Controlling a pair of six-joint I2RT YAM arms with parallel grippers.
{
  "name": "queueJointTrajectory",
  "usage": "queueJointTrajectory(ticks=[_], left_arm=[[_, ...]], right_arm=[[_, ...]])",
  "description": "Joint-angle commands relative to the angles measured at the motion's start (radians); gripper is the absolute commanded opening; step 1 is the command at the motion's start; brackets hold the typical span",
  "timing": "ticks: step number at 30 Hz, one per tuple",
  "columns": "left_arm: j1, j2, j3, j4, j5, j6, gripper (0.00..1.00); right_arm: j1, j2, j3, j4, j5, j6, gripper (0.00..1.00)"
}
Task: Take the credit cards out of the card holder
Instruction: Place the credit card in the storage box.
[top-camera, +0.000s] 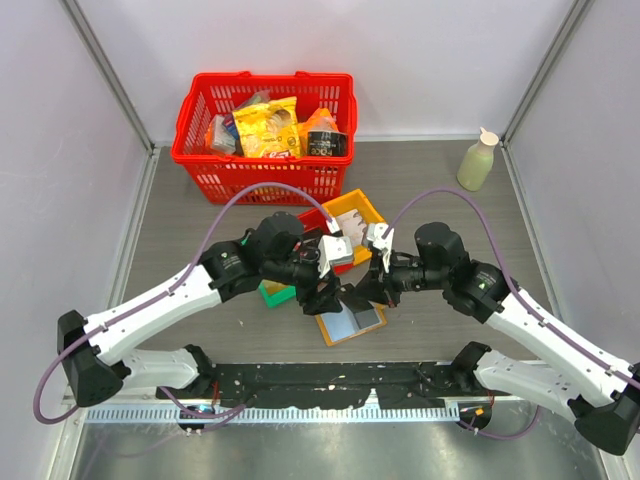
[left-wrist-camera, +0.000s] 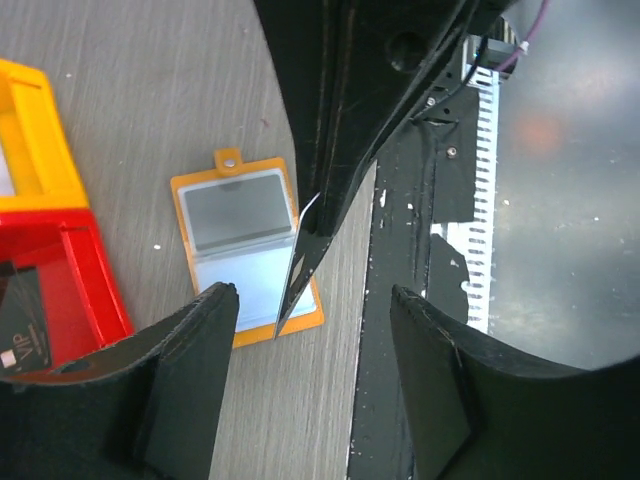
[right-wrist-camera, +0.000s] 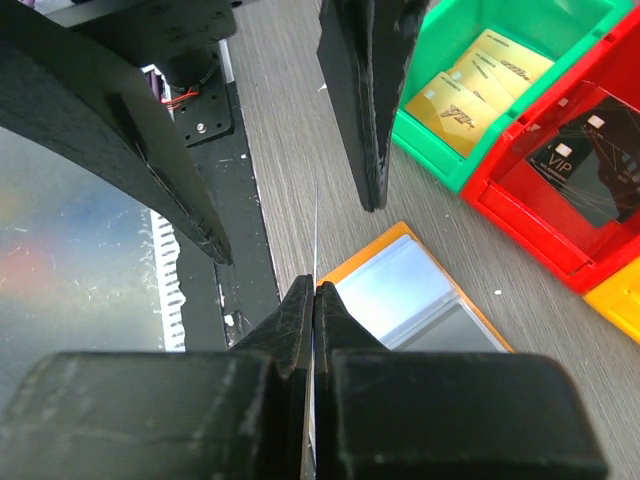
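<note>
The card holder (left-wrist-camera: 245, 245) lies open and flat on the table, tan-orange with grey clear sleeves and a small tab; it also shows under both grippers as the card holder (top-camera: 352, 322) and the card holder (right-wrist-camera: 420, 295). My right gripper (right-wrist-camera: 314, 285) is shut on one credit card (right-wrist-camera: 316, 215), seen edge-on as a thin pale line above the holder. My left gripper (left-wrist-camera: 315, 320) is open, with its fingers (right-wrist-camera: 365, 100) either side of that card and not touching it. In the left wrist view, the right gripper's pointed tips hang over the holder's near corner.
A green bin (right-wrist-camera: 480, 75) holds gold cards and a red bin (right-wrist-camera: 590, 160) holds a black card, with a yellow-orange bin (top-camera: 355, 212) behind them. A red basket (top-camera: 263, 130) of groceries stands at the back, and a pale bottle (top-camera: 477, 160) at the back right.
</note>
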Motion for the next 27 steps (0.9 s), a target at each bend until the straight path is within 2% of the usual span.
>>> queueJointTrajectory(ticks=[1, 4, 6, 7, 9, 11, 12, 13, 14, 15, 16, 19, 24, 27], left_arm=[[0.002, 0.03, 0.041, -0.014, 0.107, 0.052, 0.62], [0.002, 0.05, 0.053, -0.017, 0.136, 0.054, 0.39], [0.002, 0.061, 0.057, -0.022, 0.163, 0.052, 0.16], [0.002, 0.064, 0.057, -0.023, 0.17, 0.052, 0.01], [0.002, 0.059, 0.044, -0.013, 0.153, 0.04, 0.0], [0.008, 0.041, 0.016, 0.018, 0.116, 0.009, 0.0], [0.014, 0.032, -0.005, 0.047, 0.092, -0.012, 0.0], [0.022, 0.016, -0.028, 0.081, 0.052, -0.056, 0.0], [0.037, -0.001, -0.06, 0.12, -0.003, -0.09, 0.0], [0.057, -0.019, -0.093, 0.172, -0.077, -0.171, 0.0], [0.077, -0.034, -0.123, 0.217, -0.181, -0.249, 0.0], [0.164, -0.068, -0.183, 0.303, -0.399, -0.459, 0.0], [0.224, -0.047, -0.223, 0.331, -0.664, -0.772, 0.0], [0.234, 0.008, -0.223, 0.351, -0.738, -0.926, 0.0]], right_arm=[[0.009, -0.014, 0.004, 0.051, -0.061, -0.061, 0.01], [0.009, -0.005, 0.004, 0.042, -0.065, -0.07, 0.01], [0.009, -0.003, 0.004, 0.03, -0.056, -0.081, 0.01], [0.009, -0.005, 0.0, 0.025, -0.046, -0.081, 0.01], [0.009, -0.014, -0.011, 0.037, -0.032, -0.073, 0.01], [0.009, -0.038, -0.026, 0.059, 0.017, -0.042, 0.08], [0.009, -0.045, -0.031, 0.065, 0.039, -0.013, 0.19], [0.009, -0.057, -0.039, 0.077, 0.097, 0.004, 0.25], [0.007, -0.064, -0.04, 0.082, 0.137, 0.037, 0.34], [0.009, -0.075, -0.045, 0.091, 0.21, 0.062, 0.39], [0.009, -0.081, -0.048, 0.094, 0.261, 0.114, 0.53], [0.009, -0.104, -0.059, 0.099, 0.405, 0.186, 0.73], [0.009, -0.156, -0.117, 0.146, 0.5, 0.273, 0.81], [0.007, -0.187, -0.149, 0.157, 0.585, 0.387, 0.82]])
